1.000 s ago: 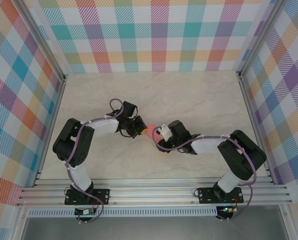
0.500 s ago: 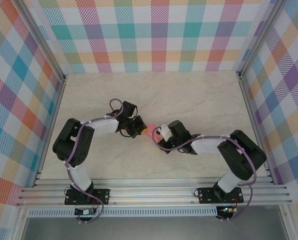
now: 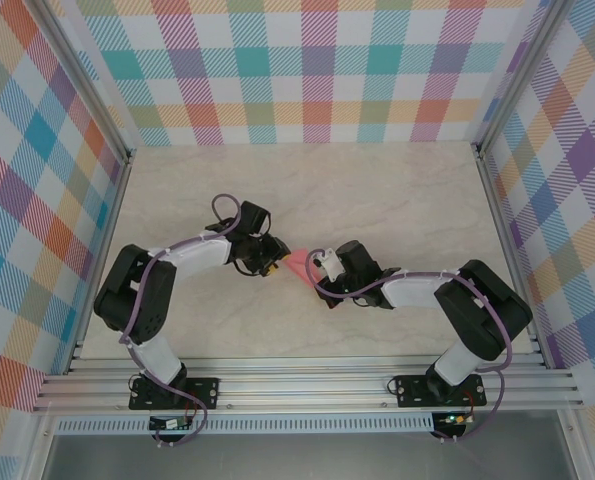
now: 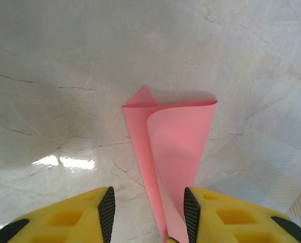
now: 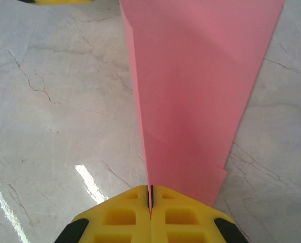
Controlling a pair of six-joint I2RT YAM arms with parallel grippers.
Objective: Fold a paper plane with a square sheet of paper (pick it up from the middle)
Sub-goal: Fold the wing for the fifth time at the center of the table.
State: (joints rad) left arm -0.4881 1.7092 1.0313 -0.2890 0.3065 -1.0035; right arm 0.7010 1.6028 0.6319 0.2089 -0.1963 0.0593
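- Right gripper: jaws pressed together, pinching the narrow end of the folded pink paper.
- Left gripper: jaws spread, with the paper running between them, close to one pad; contact cannot be told.
- Paper: sits between the two grippers, near the middle of the marble table.

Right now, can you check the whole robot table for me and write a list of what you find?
Surface: pale marbled tabletop, glossy, with thin dark veins.
Job's things: salmon-pink folded paper sheet, narrow and creased, stretching between the two grippers.
Clutter: nothing seen.
Grippers: right gripper shut on the paper's narrow end; left gripper open, the paper's other end between its jaws.
Cables: purple cables run along both arms, looped near the wrists.
Surroundings: colourful plaid walls; silver metal frame rails.
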